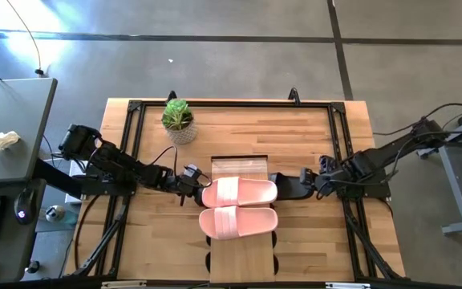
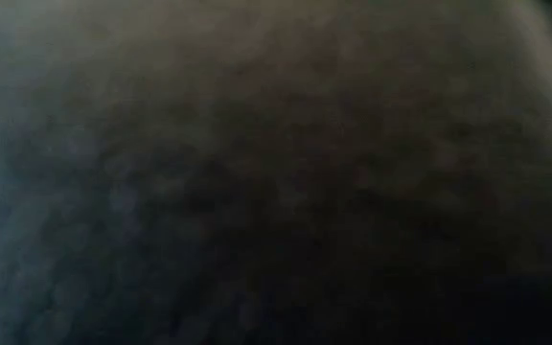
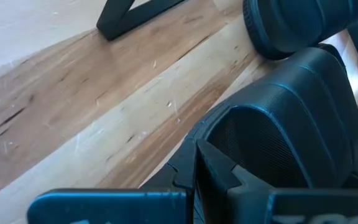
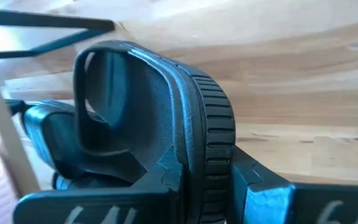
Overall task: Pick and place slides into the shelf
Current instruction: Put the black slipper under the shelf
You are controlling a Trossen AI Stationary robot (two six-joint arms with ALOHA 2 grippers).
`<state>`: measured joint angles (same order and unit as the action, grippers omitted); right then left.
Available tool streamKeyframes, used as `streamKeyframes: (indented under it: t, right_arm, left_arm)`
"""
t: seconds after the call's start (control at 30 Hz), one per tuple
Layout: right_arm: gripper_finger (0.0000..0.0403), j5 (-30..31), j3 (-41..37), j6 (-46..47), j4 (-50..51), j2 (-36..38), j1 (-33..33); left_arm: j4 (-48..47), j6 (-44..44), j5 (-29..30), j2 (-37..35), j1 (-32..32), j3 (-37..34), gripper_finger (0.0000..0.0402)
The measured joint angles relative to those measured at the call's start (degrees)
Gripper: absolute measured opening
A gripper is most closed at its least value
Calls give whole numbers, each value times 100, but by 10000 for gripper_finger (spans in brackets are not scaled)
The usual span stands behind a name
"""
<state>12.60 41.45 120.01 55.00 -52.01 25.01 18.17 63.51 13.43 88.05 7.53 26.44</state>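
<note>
High view: straight down over whole table (image 1: 311,136), both arms, floor around. Low view: dark blur, nothing readable. Left wrist: very close, looks down on tabletop and black slide (image 3: 291,124). Right wrist: equally close on black slide (image 4: 185,112). Wrist views share tabletop beside shelf (image 1: 239,164) with high view

The butcher-block tabletop (image 1: 311,132) carries a potted plant (image 1: 178,119) and the shelf (image 1: 243,257) between both grippers. Two pink slides (image 1: 239,207) lie on the shelf's plank; black slides (image 1: 291,186) beneath.
</note>
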Motion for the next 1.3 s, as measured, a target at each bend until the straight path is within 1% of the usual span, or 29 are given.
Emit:
streamKeyframes:
  t: [0.27, 0.4, 0.63, 0.83, 1.03, 1.17, 1.3]
  right_arm:
    - [37, -59, 0, 98, -249, -413, 0]
    - [37, 77, 0, 98, -441, -509, -31]
    - [37, 353, 1, 20, -51, -492, -22]
    - [37, 210, 2, -317, 21, -493, -151]
    - [44, 564, 2, -394, 162, -491, -293]
    - [46, 504, 2, -700, 242, -495, -455]
    - [47, 472, 4, -789, 514, -500, -631]
  left_arm:
    - [2, 0, -9, -2, -2, 0, 0]
    - [2, -7, -13, -2, -2, 0, 0]
    - [-4, -26, -35, -2, -2, 0, 0]
    - [0, -27, -35, -2, 0, 0, 0]
    - [3, -87, -94, -2, -1, 0, 0]
    - [13, -72, -164, -2, 0, 0, 0]
    - [39, -70, -181, -2, 0, 0, 0]
